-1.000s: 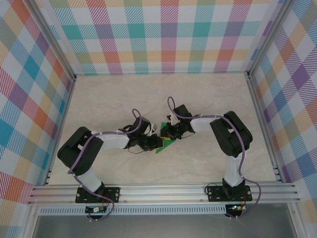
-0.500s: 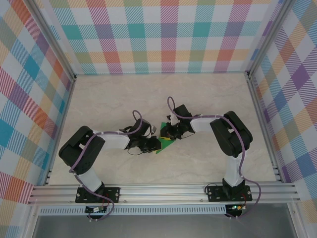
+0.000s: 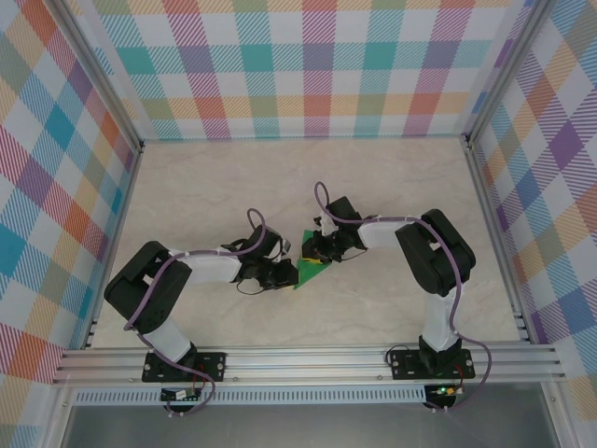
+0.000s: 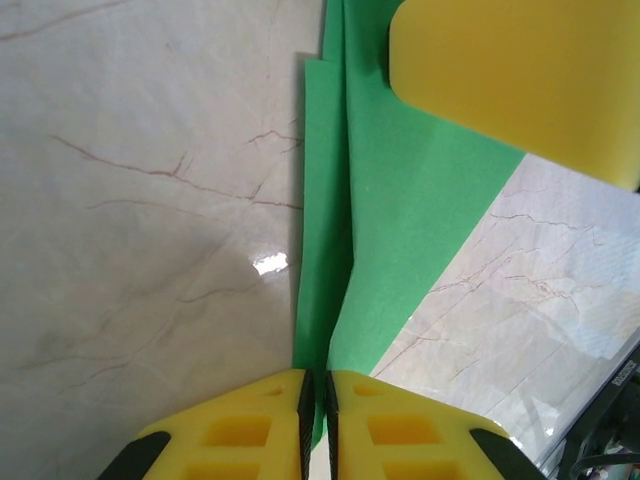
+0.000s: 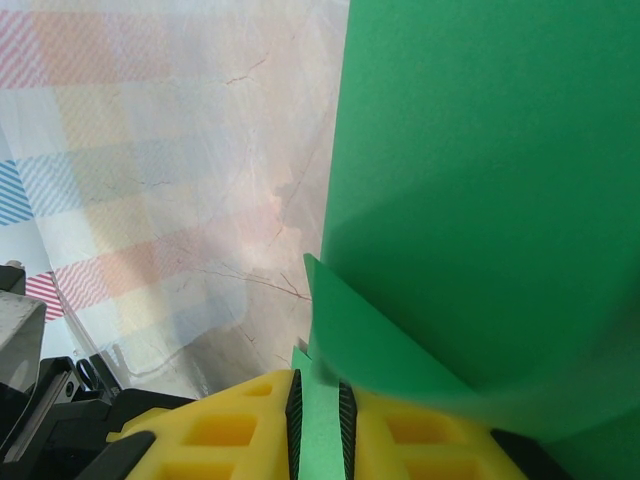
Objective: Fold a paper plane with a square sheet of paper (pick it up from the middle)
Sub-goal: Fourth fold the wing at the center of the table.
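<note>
The square sheet of paper (image 3: 311, 273) is bright green and creased into a pointed, layered shape, and it lies low over the marble table between both arms. My left gripper (image 3: 291, 273) is at its left side. In the left wrist view the left gripper (image 4: 317, 400) is shut on the narrow end of the paper (image 4: 400, 220), and a yellow finger of the right gripper (image 4: 520, 80) rests on the far end. My right gripper (image 5: 318, 420) is slightly open at a folded flap of the paper (image 5: 480, 180), which curls up in front of it. A paper plane as such is out of view.
The marble table (image 3: 308, 177) stretches free behind the arms. Checked walls (image 3: 317, 65) close the back and both sides. An aluminium rail (image 3: 308, 359) with both arm bases runs along the near edge.
The left jaws have narrowed onto the paper's edge, and the left arm has shifted slightly to the left. The right arm and the paper have hardly moved.
</note>
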Robot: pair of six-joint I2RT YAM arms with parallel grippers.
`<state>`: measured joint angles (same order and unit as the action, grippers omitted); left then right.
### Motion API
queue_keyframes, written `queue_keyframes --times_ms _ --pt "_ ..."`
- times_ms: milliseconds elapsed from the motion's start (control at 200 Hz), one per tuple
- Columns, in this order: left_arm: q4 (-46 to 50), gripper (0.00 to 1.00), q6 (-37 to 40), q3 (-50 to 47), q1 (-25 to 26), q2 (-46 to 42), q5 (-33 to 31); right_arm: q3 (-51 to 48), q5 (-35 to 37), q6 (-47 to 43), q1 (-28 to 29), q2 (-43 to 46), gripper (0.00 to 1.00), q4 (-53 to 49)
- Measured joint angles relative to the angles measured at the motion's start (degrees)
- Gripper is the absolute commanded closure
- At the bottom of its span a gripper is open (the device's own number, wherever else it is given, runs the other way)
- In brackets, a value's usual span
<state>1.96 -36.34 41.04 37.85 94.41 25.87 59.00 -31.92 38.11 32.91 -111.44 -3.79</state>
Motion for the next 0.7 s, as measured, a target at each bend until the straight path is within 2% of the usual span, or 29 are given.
queue_keyframes --times_ms 185,355,575,700 --pt "4.44 0.84 -0.04 -0.02 0.00 -3.34 -1.57 0.07 0.11 0.00 0.00 0.00 0.80 -0.15" --pt "3.96 0.83 -0.66 0.92 0.00 -6.10 -0.72 0.07 0.22 0.00 0.02 0.00 0.80 -0.17" --pt "-0.70 0.84 -1.97 5.60 1.29 -0.46 3.65 0.13 0.31 0.00 0.07 0.00 0.80 -0.28" --pt "-1.70 0.86 -2.45 6.08 1.90 3.23 3.28 0.15 0.35 0.00 0.07 0.00 0.80 -0.31"
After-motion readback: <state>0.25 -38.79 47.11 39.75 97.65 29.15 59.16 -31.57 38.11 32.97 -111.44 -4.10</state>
